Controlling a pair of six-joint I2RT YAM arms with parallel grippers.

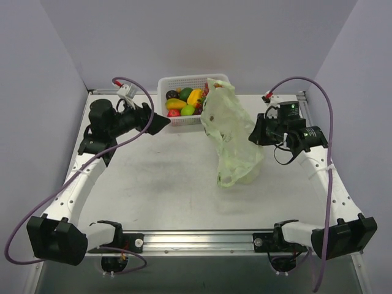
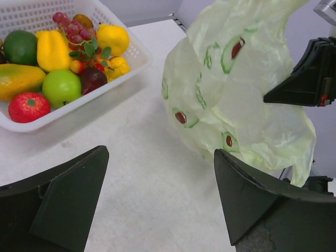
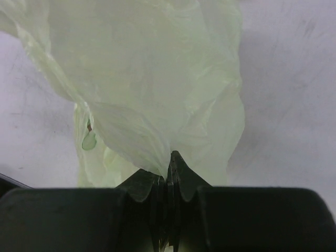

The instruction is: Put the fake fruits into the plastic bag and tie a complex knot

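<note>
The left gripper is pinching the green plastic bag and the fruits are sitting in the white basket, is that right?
No. The right gripper pinches the plastic bag, shut on it in the right wrist view; the left gripper stands open and empty. The fake fruits do sit in the white basket.

I note bright, even overhead light; soft shadow beside translucent pale-green plastic bag [image 1: 229,138]; right-wrist foreground blurred.
</note>
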